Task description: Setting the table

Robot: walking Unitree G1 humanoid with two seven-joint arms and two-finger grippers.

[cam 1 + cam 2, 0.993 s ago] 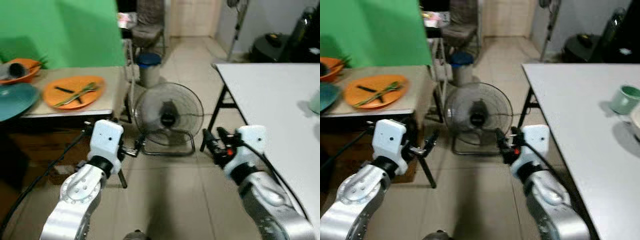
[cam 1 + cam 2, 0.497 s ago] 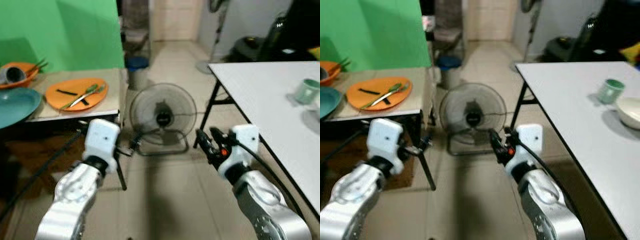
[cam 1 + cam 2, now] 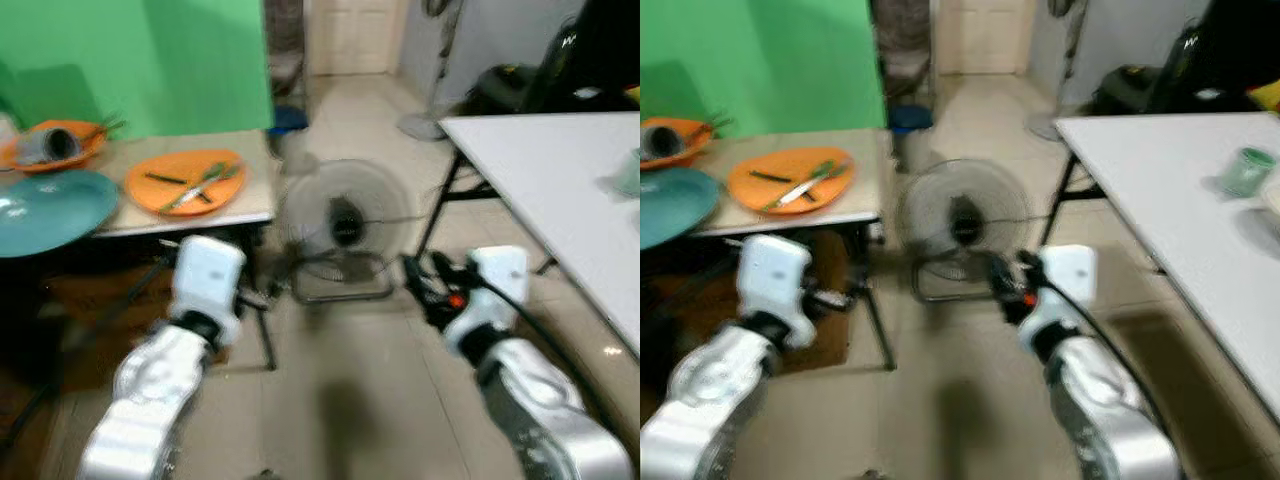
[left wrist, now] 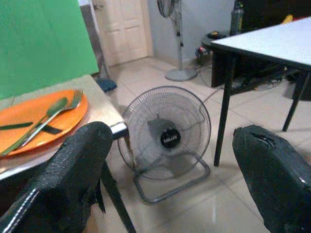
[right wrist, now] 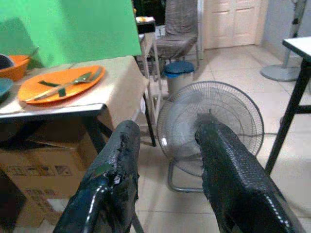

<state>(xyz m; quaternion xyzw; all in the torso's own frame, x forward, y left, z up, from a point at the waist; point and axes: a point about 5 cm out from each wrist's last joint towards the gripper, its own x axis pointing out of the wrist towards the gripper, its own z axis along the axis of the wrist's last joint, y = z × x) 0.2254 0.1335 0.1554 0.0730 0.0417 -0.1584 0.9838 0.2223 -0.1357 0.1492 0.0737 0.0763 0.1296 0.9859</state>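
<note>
Left eye view is blurred: the left gripper and the right gripper hang over the floor, both empty. An orange plate with cutlery lies on the low table, well apart from both. Left wrist view shows the fingers spread wide, holding nothing, the fan between them beyond. Right wrist view shows its fingers also apart and empty; the plate edge is cut off by no finger.
</note>
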